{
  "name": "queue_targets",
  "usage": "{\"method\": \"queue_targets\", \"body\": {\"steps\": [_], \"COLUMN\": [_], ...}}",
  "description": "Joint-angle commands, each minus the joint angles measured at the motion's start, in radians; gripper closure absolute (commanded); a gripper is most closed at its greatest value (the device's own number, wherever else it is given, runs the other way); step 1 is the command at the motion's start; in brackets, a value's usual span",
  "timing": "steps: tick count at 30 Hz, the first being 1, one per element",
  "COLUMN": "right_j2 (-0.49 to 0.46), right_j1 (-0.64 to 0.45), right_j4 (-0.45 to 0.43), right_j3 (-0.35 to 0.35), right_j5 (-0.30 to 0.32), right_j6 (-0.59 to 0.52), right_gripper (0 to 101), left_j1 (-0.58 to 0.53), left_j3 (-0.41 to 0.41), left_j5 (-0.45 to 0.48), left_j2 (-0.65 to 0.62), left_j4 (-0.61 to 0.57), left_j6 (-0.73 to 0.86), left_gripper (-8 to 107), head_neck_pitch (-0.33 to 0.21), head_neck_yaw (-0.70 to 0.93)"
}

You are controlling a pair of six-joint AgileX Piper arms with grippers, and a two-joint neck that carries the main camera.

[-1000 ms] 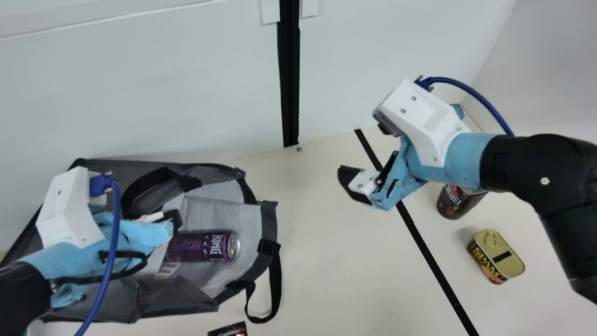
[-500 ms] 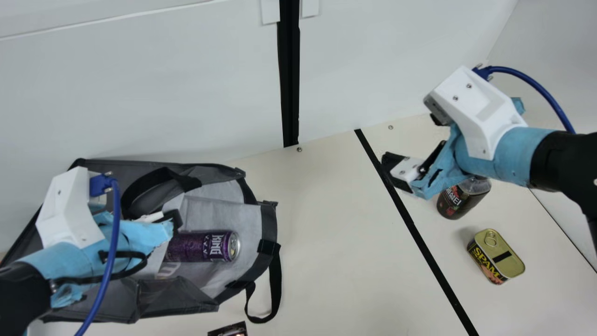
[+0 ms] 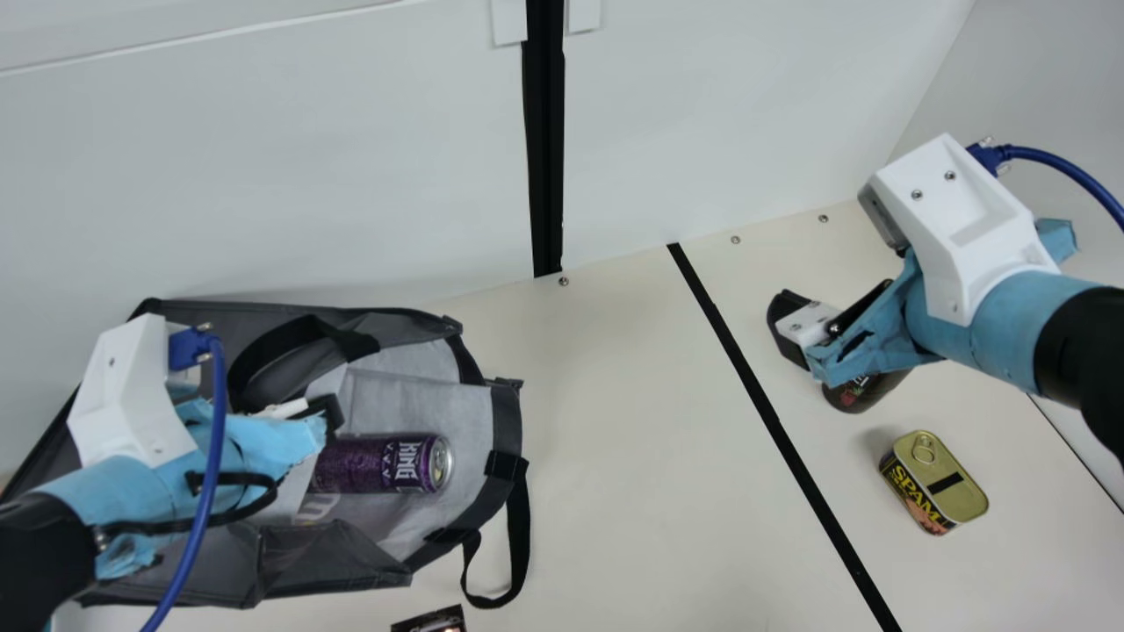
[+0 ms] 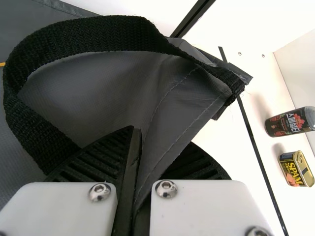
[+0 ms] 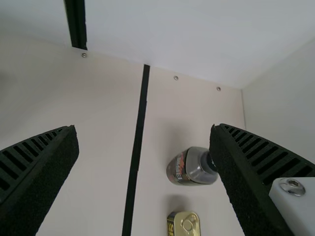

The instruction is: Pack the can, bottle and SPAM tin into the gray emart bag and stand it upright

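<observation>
At right, the right gripper (image 3: pixel 787 328), fingers spread, has shifted rightward, near the upright dark-labelled bottle (image 3: pixel 865 393). The left gripper (image 3: pixel 327 412) clamps the gray emart bag (image 3: pixel 408 405).

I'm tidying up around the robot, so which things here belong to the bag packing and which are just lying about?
Belong to the job:
gray bag
purple can, lying in it
dark bottle
SPAM tin

Just lying about:
dark item, cut off at the main view's bottom edge, unclear what
long black strip
</observation>
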Motion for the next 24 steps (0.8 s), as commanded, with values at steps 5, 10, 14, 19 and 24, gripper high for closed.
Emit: {"method": "queue_targets", "body": {"steps": [5, 10, 14, 19, 24], "right_j2": [-0.020, -0.035, -0.046, -0.066, -0.091], "right_j1": [0.076, 0.146, 0.198, 0.249, 0.265], "right_j4": [-0.215, -0.318, -0.381, -0.439, -0.476], "right_j3": [-0.010, -0.024, -0.029, -0.018, 0.031], "right_j5": [0.055, 0.109, 0.149, 0.188, 0.188], "right_j6": [0.232, 0.352, 0.432, 0.524, 0.598], "right_gripper": [6, 6, 6, 6, 6], "left_j1": [0.000, 0.000, 0.000, 0.000, 0.000], "left_j3": [0.000, 0.000, 0.000, 0.000, 0.000], "left_j5": [0.000, 0.000, 0.000, 0.000, 0.000], "left_j2": [0.000, 0.000, 0.000, 0.000, 0.000], "left_j4": [0.000, 0.000, 0.000, 0.000, 0.000], "left_j6": [0.000, 0.000, 0.000, 0.000, 0.000], "left_gripper": [107, 107, 107, 107, 107], "head_neck_pitch": [-0.023, -0.023, -0.023, -0.023, -0.023], "head_neck_yaw": [-0.001, -0.001, -0.001, -0.001, -0.001]}}
